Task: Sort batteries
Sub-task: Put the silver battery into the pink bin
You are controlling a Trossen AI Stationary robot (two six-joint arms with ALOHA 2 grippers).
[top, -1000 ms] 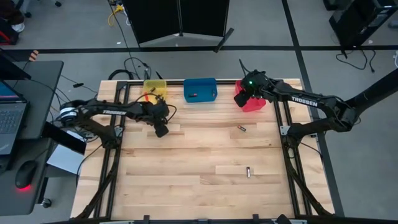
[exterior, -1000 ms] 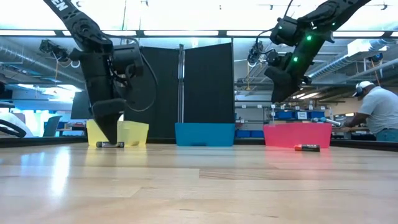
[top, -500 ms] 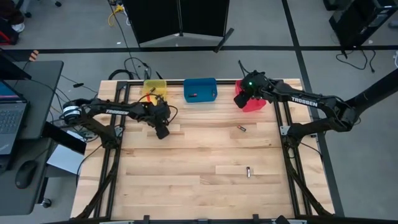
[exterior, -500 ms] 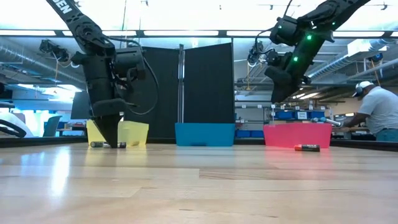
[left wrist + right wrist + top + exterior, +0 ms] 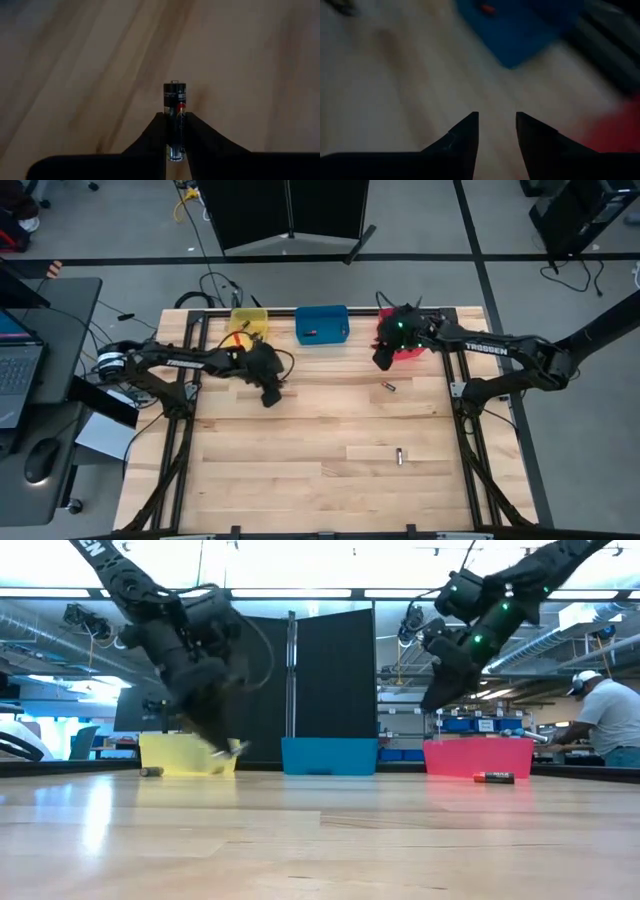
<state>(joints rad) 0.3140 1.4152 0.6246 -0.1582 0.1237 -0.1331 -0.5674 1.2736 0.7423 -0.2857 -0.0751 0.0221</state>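
Table (image 5: 300, 470): pale wood planks in a black frame.

Right arm (image 5: 490, 345): white "TROSSEN" lettering along the link, green light near the wrist. Right gripper (image 5: 381, 360) hangs over the table just in front of the red bin, fingers (image 5: 466, 137) parted, nothing between them.

Left arm (image 5: 180, 362): white "TROSSEN" lettering, small but readable in the high view. Left gripper (image 5: 270, 395) is raised off the table in front of the yellow bin, clamped on a battery.

Bins along the far edge: yellow bin (image 5: 250, 322), blue bin (image 5: 321, 324), red bin (image 5: 405, 348).

Batteries:
- held battery (image 5: 174, 120), black with a red mark, label unreadable;
- one (image 5: 389, 387) near the red bin;
- one (image 5: 399, 456) at mid-table;
- one (image 5: 152, 771) before the yellow bin.
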